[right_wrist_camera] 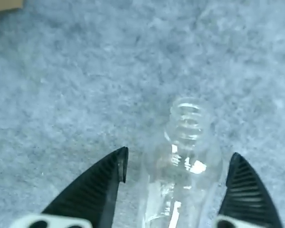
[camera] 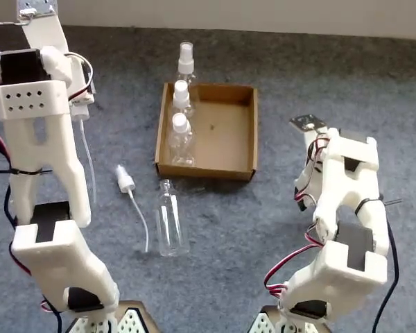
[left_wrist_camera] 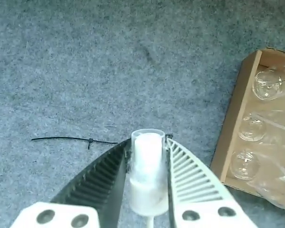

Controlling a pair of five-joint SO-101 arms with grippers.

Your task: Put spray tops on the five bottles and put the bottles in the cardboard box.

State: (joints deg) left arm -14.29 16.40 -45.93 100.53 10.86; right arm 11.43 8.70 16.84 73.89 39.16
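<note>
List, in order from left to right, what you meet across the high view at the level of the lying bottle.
Left arm → loose spray top with its tube → capless bottle lying on its side → right arm.

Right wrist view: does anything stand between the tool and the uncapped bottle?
Nothing visible does. The bottle sits between the right tool's open jaws, with only grey carpet around it.
</note>
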